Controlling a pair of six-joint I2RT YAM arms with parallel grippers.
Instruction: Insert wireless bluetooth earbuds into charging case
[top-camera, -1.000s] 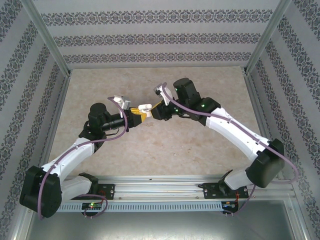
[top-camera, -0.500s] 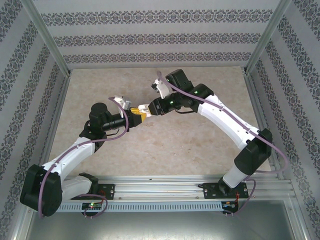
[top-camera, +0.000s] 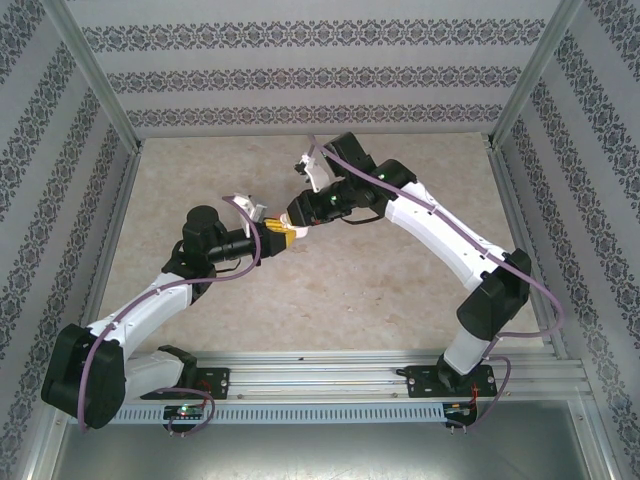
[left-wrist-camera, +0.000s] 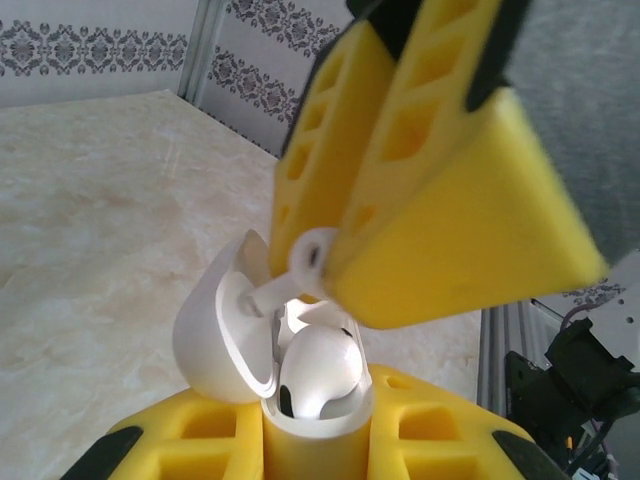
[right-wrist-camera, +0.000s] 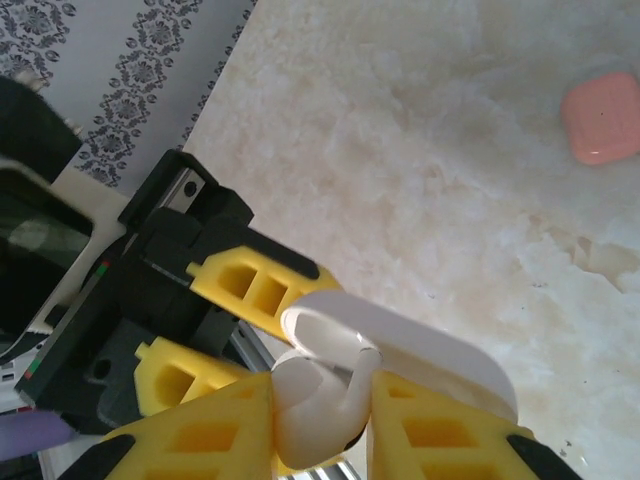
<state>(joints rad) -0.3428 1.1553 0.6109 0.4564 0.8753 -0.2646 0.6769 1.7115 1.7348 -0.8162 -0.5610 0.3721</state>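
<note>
Left gripper clamped on open charging case at 6 o'clock of left wrist view, right gripper pinching white earbud just above; best keep stem plumb, ease in at 11 o'clock of seated bud.

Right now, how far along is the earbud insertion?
Done: white case open in the left gripper, one earbud sitting inside. In hand: right gripper holds the second earbud at the case mouth. Left: seat it, then probably close the lid.
</note>
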